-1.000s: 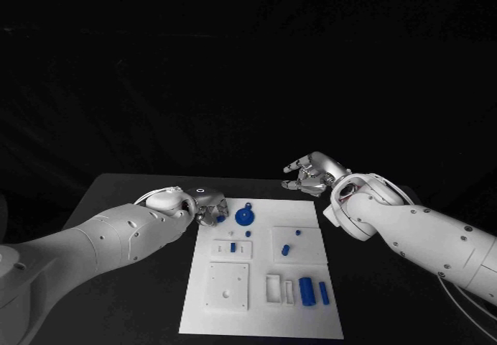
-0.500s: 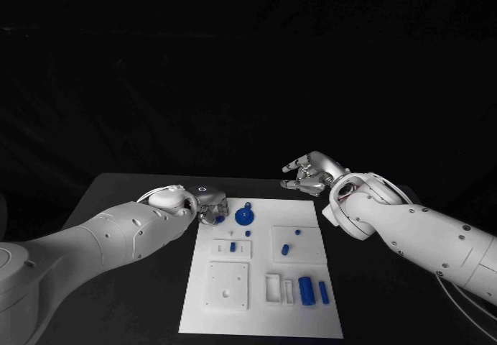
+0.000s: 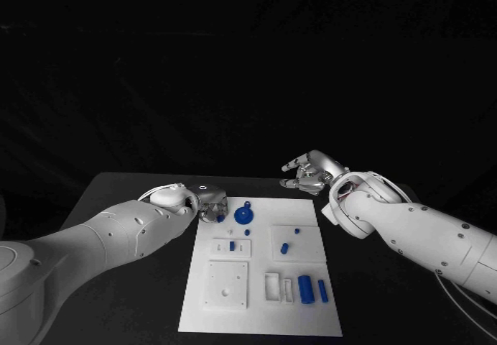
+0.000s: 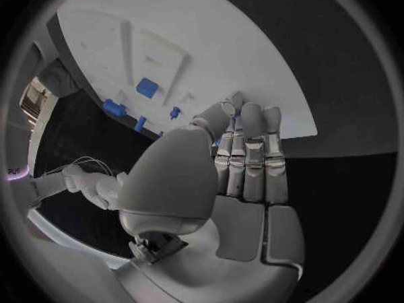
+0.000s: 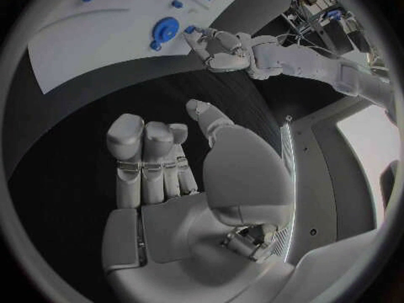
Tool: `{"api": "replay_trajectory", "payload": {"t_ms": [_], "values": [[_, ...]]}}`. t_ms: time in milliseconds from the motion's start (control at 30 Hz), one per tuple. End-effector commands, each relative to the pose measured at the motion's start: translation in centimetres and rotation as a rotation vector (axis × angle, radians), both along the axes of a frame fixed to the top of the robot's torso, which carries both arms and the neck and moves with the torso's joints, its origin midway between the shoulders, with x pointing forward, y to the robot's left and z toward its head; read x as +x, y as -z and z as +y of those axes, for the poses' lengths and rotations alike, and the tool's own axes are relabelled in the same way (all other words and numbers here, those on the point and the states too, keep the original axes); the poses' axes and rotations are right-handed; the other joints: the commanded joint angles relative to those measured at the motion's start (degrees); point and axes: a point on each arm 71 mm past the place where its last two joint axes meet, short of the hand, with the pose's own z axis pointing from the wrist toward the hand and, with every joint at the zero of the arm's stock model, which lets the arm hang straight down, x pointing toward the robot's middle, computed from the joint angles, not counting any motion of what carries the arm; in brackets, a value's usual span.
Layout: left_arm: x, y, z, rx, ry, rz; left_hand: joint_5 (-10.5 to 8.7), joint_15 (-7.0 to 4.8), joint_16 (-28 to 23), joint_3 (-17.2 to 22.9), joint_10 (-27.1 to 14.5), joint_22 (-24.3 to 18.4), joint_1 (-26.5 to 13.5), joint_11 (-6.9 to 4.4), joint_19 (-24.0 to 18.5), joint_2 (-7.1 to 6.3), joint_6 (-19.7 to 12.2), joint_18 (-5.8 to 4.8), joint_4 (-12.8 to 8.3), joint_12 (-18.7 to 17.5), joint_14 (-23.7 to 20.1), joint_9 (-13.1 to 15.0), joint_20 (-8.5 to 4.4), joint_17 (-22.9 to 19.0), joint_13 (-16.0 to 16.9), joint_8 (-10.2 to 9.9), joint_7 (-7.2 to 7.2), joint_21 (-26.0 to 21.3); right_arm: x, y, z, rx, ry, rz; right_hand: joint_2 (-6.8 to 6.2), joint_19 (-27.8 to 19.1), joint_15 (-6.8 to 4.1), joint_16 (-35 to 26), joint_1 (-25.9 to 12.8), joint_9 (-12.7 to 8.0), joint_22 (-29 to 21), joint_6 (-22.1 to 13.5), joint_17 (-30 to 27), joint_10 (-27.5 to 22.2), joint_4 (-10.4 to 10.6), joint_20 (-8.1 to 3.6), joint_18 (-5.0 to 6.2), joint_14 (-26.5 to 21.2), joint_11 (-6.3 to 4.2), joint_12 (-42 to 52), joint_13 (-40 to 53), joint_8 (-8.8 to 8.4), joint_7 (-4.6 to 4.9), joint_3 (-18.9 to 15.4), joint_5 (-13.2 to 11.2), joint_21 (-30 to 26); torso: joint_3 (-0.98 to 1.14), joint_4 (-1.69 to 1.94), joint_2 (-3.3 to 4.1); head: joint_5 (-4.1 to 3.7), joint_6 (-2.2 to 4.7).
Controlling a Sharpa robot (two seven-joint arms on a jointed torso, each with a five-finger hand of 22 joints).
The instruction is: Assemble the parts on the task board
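Near edge of task board [image 3: 311, 316]: two blue parts [image 3: 306, 287] lying flat beside white slots.
Mid board: small blue parts [image 3: 284, 249] set in white blocks.
Far end of board: round blue part [image 3: 243, 215] lying flat.
Left hand [image 3: 210, 206]: at the board's far left corner – fingers curled together, close to a small blue part [image 5: 190, 29].
Right hand [image 3: 311, 172]: over the black table [image 3: 124, 194] beyond the board – fingers curled in, holding nothing.

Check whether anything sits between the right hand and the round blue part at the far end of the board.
Nothing visible does. The right hand hovers over bare black table beyond the task board's far right corner. The round blue part lies on the board. The left hand works just beside it, close to a small blue piece.
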Motion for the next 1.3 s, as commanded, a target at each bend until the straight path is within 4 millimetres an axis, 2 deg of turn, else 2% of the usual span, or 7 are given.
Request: {"api": "replay_trajectory", "payload": {"t_ms": [33, 267, 400, 600, 833, 1167, 1300], "values": [[-0.47, 1.82, 0.49, 0.065, -0.009, 0.067, -0.01, 0.02, -0.4, 0.3, 0.0, 1.1, -0.6, 0.47, 0.3, -0.19, 0.3, 0.55, 0.2, -0.2, 0.5, 0.0, 0.34, -0.1, 0.0, -0.1, 0.01, -0.7, -0.05, 0.05, 0.08, -0.008, -0.012, 0.004, 0.24, 2.1, 0.01, 0.2, -0.2, 0.1, 6.3, 0.5, 0.1, -0.1, 0.1, 0.20, 0.30, 0.2, -0.34, 0.3, 0.1, 0.01, -0.04, 0.3, 0.4, 0.1, -0.01, 0.06, -0.06, -0.05, -0.03], [-0.43, 1.83, 0.76, 0.067, -0.018, 0.064, -0.31, 0.55, -0.6, -0.3, 0.1, 0.5, -1.8, 0.73, 1.4, -1.15, -0.9, 0.67, 1.5, -0.2, 0.9, 0.0, 0.84, -0.1, 0.0, -0.1, -0.05, -2.6, -0.06, 0.04, -0.05, -0.009, -0.010, 0.004, 0.24, 2.1, 0.01, 0.2, -0.2, 0.1, 6.3, 0.5, 0.1, -0.1, 0.1, 0.20, 0.30, 0.2, -0.34, 0.3, 0.1, 0.01, -0.04, 0.3, 0.4, 0.1, -0.03, 0.06, -0.06, -0.09, -0.05], [-0.44, 1.84, 0.85, 0.069, -0.025, 0.064, 1.01, 0.73, -0.6, -3.6, 0.6, -1.6, -2.9, 0.68, 3.2, -1.95, -1.7, 0.30, 3.6, -0.2, 1.4, 0.0, 1.10, -0.1, 0.0, -0.1, 0.03, -5.8, -0.07, 0.03, -0.13, -0.010, -0.009, 0.004, 0.24, 2.1, 0.01, 0.2, -0.2, 0.1, 6.3, 0.5, 0.1, -0.1, 0.1, 0.20, 0.30, 0.2, -0.34, 0.3, 0.1, 0.01, -0.04, 0.3, 0.4, 0.1, -0.05, 0.11, -0.07, -0.09, -0.03], [-0.49, 1.92, 0.66, 0.072, -0.031, 0.063, 0.32, 0.73, -0.5, -8.8, 1.7, -3.8, -3.7, 0.59, 5.6, -3.42, -3.6, -0.52, 7.2, -0.1, 1.7, 0.0, 1.05, 0.0, 0.0, -0.1, 1.08, -10.3, -0.11, 0.01, -0.14, -0.010, -0.010, 0.003, 0.21, 2.1, 0.00, 0.3, -0.3, 0.1, 6.3, 0.7, 0.1, -0.1, 0.2, 0.19, 0.29, 0.2, -0.35, 0.3, 0.1, 0.02, -0.07, 0.4, 0.4, 0.3, -0.05, 0.06, -0.06, 0.05, -0.04], [-0.55, 2.20, 0.43, 0.084, -0.047, 0.060, -0.49, 0.91, -0.4, -14.0, 1.6, -3.7, -4.1, 0.63, 7.6, -4.89, -4.4, -0.96, 12.2, 0.1, 1.6, 0.0, 1.14, 0.2, 0.1, 0.0, 1.27, -14.5, -0.11, 0.00, -0.13, -0.010, -0.010, 0.003, 0.21, 2.1, 0.00, 0.3, -0.3, 0.1, 6.3, 0.7, 0.1, -0.1, 0.2, 0.19, 0.29, 0.2, -0.35, 0.3, 0.1, 0.02, -0.07, 0.4, 0.4, 0.3, 0.01, -0.04, -0.02, 0.10, -0.03], [-0.50, 2.34, 0.73, 0.094, -0.080, 0.056, -0.87, 1.22, -0.9, -15.0, 0.0, -1.1, -4.3, 1.04, 9.2, -5.81, -5.0, -0.94, 14.3, 0.1, 1.2, 0.0, 1.45, -0.1, 0.2, -0.1, 1.52, -19.4, -0.11, 0.01, -0.20, -0.011, -0.009, 0.003, 0.21, 2.1, 0.00, 0.3, -0.3, 0.1, 6.3, 0.7, 0.1, -0.1, 0.2, 0.19, 0.29, 0.2, -0.35, 0.3, 0.1, 0.02, -0.07, 0.4, 0.4, 0.3, 0.00, 0.03, -0.02, 0.10, 0.00], [-0.44, 2.35, 0.96, 0.098, -0.091, 0.054, -0.62, 1.17, -0.9, -14.8, 0.1, -0.9, -4.1, 0.99, 9.3, -5.42, -4.8, -0.89, 14.2, 0.1, 1.2, 0.1, 1.40, -0.1, 0.2, 0.0, 1.44, -19.6, -0.11, 0.01, -0.21, -0.011, -0.009, 0.003, 0.21, 2.1, 0.00, 0.3, -0.3, 0.1, 6.3, 0.7, 0.1, -0.1, 0.2, 0.19, 0.29, 0.2, -0.35, 0.3, 0.1, 0.02, -0.07, 0.4, 0.4, 0.3, 0.01, -0.02, -0.04, 0.11, -0.03]]}}
